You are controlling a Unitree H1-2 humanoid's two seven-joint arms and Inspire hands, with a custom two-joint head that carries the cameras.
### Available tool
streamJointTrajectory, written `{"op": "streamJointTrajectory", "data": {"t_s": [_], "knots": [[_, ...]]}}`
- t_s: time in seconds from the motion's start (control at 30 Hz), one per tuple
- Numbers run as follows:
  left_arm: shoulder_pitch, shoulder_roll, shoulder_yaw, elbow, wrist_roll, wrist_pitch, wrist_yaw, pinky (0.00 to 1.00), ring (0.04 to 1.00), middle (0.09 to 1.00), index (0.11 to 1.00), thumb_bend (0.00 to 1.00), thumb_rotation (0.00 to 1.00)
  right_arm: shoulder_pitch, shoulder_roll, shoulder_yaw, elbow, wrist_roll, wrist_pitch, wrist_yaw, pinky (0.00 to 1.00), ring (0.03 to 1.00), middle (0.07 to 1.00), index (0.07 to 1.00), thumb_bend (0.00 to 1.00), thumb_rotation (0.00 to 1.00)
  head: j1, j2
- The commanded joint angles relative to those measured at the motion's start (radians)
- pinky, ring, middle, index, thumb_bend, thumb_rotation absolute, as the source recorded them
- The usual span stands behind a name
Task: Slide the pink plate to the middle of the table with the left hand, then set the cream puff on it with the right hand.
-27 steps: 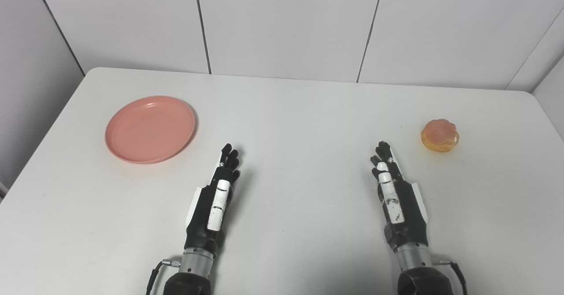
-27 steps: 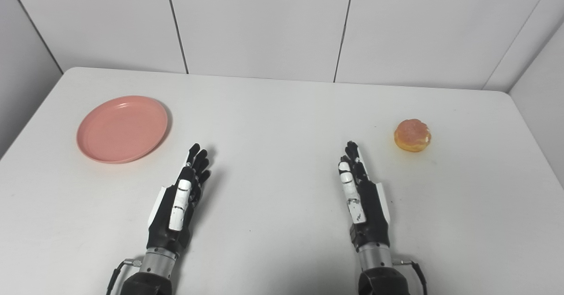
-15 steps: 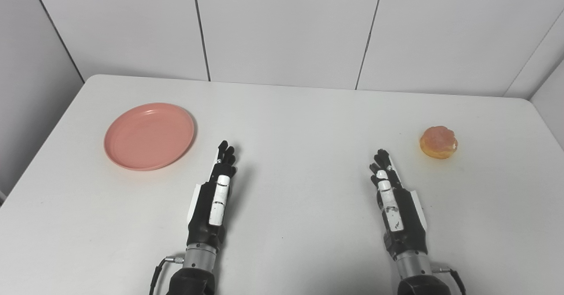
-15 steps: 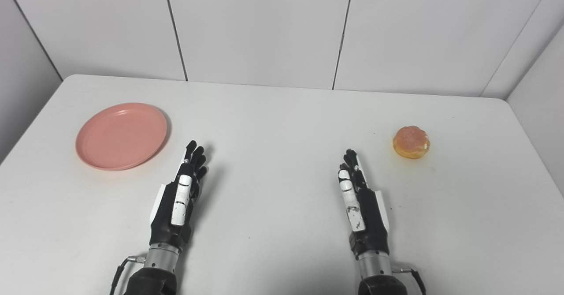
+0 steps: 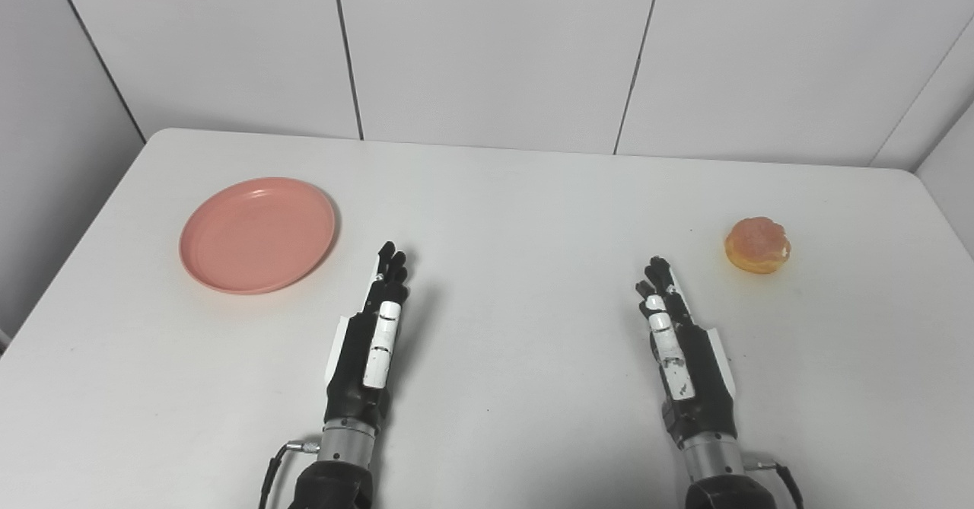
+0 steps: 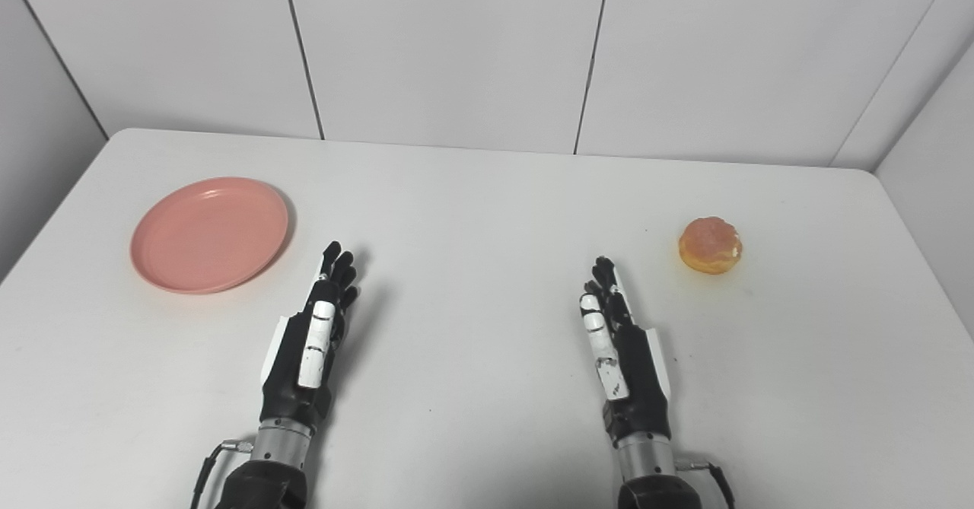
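A white table [image 5: 517, 189] with rounded far corners fills most of both views, its matte top lit evenly and softly from above. Behind its far edge stands a back wall [image 5: 487, 45] of pale grey panels, split by thin dark vertical seams. Similar grey panels close in along the table's left edge [image 5: 46, 136] and past its far right corner [image 6: 928, 144], so the table sits in a plain, boxed-in corner.

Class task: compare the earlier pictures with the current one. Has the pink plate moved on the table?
No. The pink plate keeps its place relative to the table's far left corner; only the camera tilted.
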Motion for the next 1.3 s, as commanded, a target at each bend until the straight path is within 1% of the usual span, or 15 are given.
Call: {"op": "streamJointTrajectory", "data": {"t_s": [0.0, 0.13, 0.2, 0.3, 0.57, 0.67, 0.73, 0.8, 0.9, 1.07, 1.27], "knots": [[0.011, 0.003, -0.006, 0.033, 0.000, -0.036, -0.011, 1.00, 1.000, 1.000, 1.000, 0.52, 1.00, -0.019, 0.005, 0.000, -0.017, -0.002, -0.044, 0.001, 0.99, 0.966, 0.978, 0.972, 0.53, 0.88, -0.002, 0.000], [0.009, 0.006, -0.009, 0.036, 0.006, -0.040, -0.009, 1.00, 1.000, 1.000, 1.000, 0.52, 1.00, -0.016, 0.004, 0.004, -0.025, -0.008, -0.033, 0.003, 1.00, 0.977, 0.989, 0.983, 0.52, 0.93, -0.004, 0.003], [0.010, 0.009, -0.011, 0.034, 0.004, -0.034, -0.012, 1.00, 1.000, 1.000, 1.000, 0.51, 1.00, -0.016, 0.008, 0.002, -0.025, -0.010, -0.034, -0.004, 0.99, 0.965, 0.980, 0.971, 0.51, 0.90, -0.004, 0.003], [0.010, 0.013, -0.014, 0.034, 0.007, -0.030, -0.013, 1.00, 1.000, 1.000, 1.000, 0.53, 1.00, -0.016, 0.009, 0.002, -0.022, 0.000, -0.041, 0.001, 1.00, 0.968, 0.982, 0.973, 0.51, 0.90, -0.003, 0.005], [0.006, 0.014, -0.015, 0.042, -0.002, -0.039, -0.015, 1.00, 1.000, 1.000, 1.000, 0.53, 1.00, -0.018, -0.001, 0.009, -0.023, -0.020, -0.042, 0.003, 1.00, 0.973, 0.991, 0.985, 0.50, 0.95, -0.005, 0.008], [0.007, 0.011, -0.015, 0.034, -0.006, -0.029, -0.018, 1.00, 1.000, 1.000, 1.000, 0.54, 1.00, -0.019, 0.003, 0.004, -0.022, -0.003, -0.043, 0.007, 1.00, 0.971, 0.983, 0.977, 0.52, 0.92, -0.002, 0.012], [0.006, 0.011, -0.013, 0.036, -0.009, -0.031, -0.021, 1.00, 1.000, 1.000, 1.000, 0.54, 1.00, -0.019, 0.004, 0.003, -0.024, -0.013, -0.039, 0.001, 0.99, 0.963, 0.978, 0.969, 0.52, 0.91, -0.004, 0.015], [0.004, 0.012, -0.013, 0.041, -0.007, -0.041, -0.022, 1.00, 1.000, 1.000, 1.000, 0.54, 1.00, -0.020, 0.001, 0.005, -0.025, -0.016, -0.036, 0.003, 0.99, 0.965, 0.980, 0.973, 0.52, 0.93, -0.004, 0.015], [0.004, 0.009, -0.011, 0.035, -0.003, -0.029, -0.017, 1.00, 1.000, 1.000, 1.000, 0.54, 1.00, -0.019, 0.001, 0.008, -0.029, -0.014, -0.034, 0.007, 1.00, 0.973, 0.988, 0.984, 0.51, 0.94, -0.009, 0.021], [0.005, 0.009, -0.007, 0.037, -0.005, -0.033, -0.017, 1.00, 1.000, 1.000, 1.000, 0.53, 1.00, -0.019, 0.004, 0.008, -0.031, -0.014, -0.030, 0.006, 0.99, 0.962, 0.977, 0.976, 0.53, 0.92, -0.015, 0.023], [0.003, 0.013, -0.010, 0.032, -0.003, -0.030, -0.021, 1.00, 1.000, 1.000, 1.000, 0.52, 1.00, -0.019, 0.000, 0.011, -0.038, -0.021, -0.028, 0.008, 1.00, 0.978, 0.990, 0.993, 0.53, 0.94, -0.005, 0.028]]}}
